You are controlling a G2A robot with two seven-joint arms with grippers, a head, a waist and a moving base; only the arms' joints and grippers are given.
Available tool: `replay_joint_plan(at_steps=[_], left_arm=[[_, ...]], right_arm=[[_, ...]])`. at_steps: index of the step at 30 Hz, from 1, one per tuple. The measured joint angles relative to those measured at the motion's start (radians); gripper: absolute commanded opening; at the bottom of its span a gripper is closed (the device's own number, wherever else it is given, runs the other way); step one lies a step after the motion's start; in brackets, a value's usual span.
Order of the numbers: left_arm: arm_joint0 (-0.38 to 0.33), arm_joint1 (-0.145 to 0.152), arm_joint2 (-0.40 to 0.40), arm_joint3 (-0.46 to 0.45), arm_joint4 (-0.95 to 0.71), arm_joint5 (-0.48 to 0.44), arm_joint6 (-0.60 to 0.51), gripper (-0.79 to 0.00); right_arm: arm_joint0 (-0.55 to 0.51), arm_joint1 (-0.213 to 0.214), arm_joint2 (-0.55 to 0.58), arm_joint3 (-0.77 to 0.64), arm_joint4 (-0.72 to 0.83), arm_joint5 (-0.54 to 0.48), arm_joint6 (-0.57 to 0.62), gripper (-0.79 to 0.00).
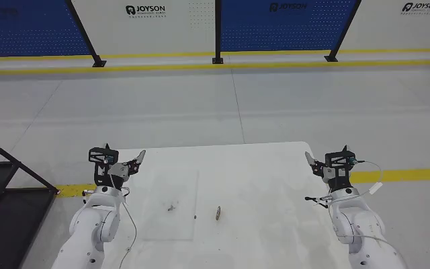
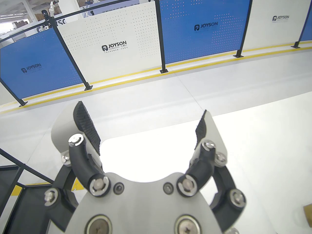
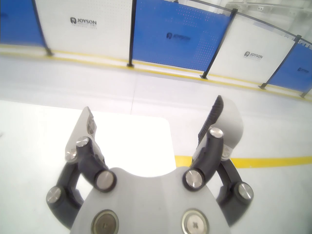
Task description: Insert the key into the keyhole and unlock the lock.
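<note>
Gaping left gripper [image 2: 142, 113]: released, empty
Right gripper [image 3: 152, 105]: released, empty
Key [image 1: 171, 208], lock [image 1: 218, 213]: apart on white surface [image 1: 269, 175]

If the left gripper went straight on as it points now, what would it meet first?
Nothing near, it seems: the open left gripper points past the corner of the white table, so the blue-and-white barrier fence would probably come first, though depth is unclear.
</note>
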Motion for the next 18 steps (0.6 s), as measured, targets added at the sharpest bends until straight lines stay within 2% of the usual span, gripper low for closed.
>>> replay_joint_plan(at_steps=[6, 9, 12, 14, 18], left_arm=[[0.000, 0.000, 0.000, 0.000, 0.000, 0.000, 0.000, 0.000], [0.014, 0.002, -0.004, -0.022, -0.009, -0.038, -0.022, 0.000], [0.082, 0.004, -0.013, -0.086, -0.019, -0.100, -0.054, 0.000], [0.151, 0.006, -0.025, -0.147, -0.039, -0.150, -0.091, 0.000], [0.267, 0.011, -0.025, -0.241, -0.057, -0.237, -0.220, 0.000]], right_arm=[[0.000, 0.000, 0.000, 0.000, 0.000, 0.000, 0.000, 0.000], [0.000, 0.000, 0.000, 0.000, 0.000, 0.000, 0.000, 0.000], [0.000, 0.000, 0.000, 0.000, 0.000, 0.000, 0.000, 0.000], [0.000, 0.000, 0.000, 0.000, 0.000, 0.000, 0.000, 0.000], [0.000, 0.000, 0.000, 0.000, 0.000, 0.000, 0.000, 0.000]])
